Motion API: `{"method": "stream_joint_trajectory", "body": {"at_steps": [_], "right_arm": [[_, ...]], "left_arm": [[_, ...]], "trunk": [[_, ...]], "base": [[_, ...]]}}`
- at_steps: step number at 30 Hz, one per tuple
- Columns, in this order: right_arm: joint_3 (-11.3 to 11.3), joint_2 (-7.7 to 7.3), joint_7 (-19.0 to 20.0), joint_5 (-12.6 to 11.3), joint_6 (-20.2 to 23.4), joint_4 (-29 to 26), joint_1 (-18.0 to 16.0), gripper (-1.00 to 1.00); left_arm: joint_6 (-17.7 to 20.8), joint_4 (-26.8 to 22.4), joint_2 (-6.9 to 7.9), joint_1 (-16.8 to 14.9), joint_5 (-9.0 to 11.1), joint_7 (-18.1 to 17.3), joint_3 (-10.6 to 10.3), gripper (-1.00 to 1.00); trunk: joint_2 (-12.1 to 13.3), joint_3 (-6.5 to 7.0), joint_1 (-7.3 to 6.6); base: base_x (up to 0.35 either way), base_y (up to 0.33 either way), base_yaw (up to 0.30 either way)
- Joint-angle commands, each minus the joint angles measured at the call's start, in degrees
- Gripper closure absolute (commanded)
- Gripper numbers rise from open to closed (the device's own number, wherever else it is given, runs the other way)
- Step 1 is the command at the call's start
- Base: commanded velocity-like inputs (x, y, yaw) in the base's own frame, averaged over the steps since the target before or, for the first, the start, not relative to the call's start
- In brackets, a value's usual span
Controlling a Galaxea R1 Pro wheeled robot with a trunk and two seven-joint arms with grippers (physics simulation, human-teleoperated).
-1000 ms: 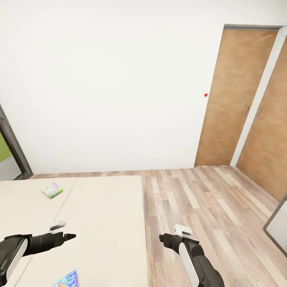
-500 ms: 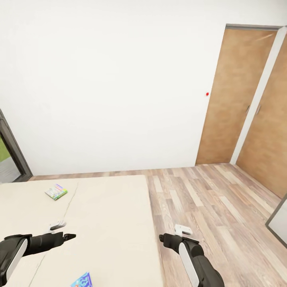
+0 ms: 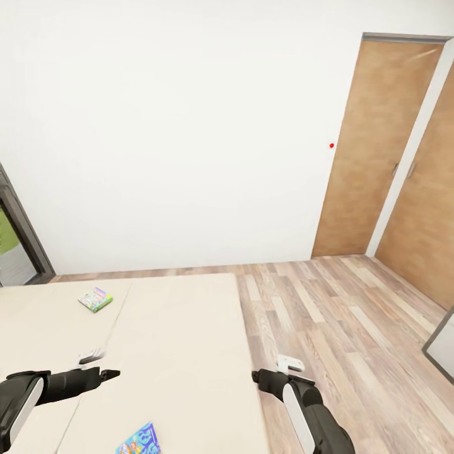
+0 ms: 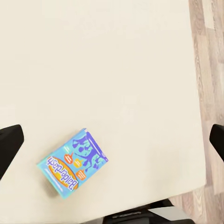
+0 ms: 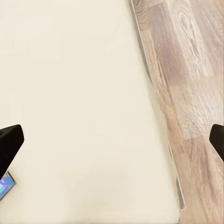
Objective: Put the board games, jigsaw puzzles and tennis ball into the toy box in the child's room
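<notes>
Beige bed (image 3: 176, 340), blue board game (image 4: 72, 162), wood-plank floor (image 3: 334, 315)

White wall (image 3: 176, 126) with small red dot (image 3: 331, 145); two brown wooden doors (image 3: 372, 145) at right; wood-plank floor (image 3: 334, 328); dark window frame (image 3: 22, 230) at left.

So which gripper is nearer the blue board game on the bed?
Left. The left gripper hangs just beyond the blue board game; the right gripper sits farther off, near the bed edge.

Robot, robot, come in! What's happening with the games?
Both pincers open, empty. Blue game and green game lie on bed. Nothing blocking them.
</notes>
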Motion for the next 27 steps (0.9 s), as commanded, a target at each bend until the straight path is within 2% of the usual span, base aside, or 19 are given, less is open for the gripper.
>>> {"method": "stream_joint_trajectory", "body": {"at_steps": [1,15,27], "right_arm": [[0.1,0.00,-0.5,-0.6,0.2,-0.1,0.0,-1.00],[0.1,0.00,-0.5,-0.6,0.1,-0.1,0.0,-1.00],[0.1,0.00,-0.5,-0.7,0.1,-0.1,0.0,-1.00]], "left_arm": [[0.4,0.0,0.01,0.0,0.5,0.1,0.0,-1.00],[0.4,0.0,0.00,0.0,0.5,0.1,0.0,-1.00],[0.4,0.0,-0.01,0.0,0.5,0.1,0.0,-1.00]], "trunk": [[-0.1,-0.12,0.02],[-0.1,-0.44,0.02],[-0.1,-0.50,0.02]], "base": [[-0.082,0.155,0.000],[-0.019,0.038,0.107],[0.029,0.027,0.025]]}}
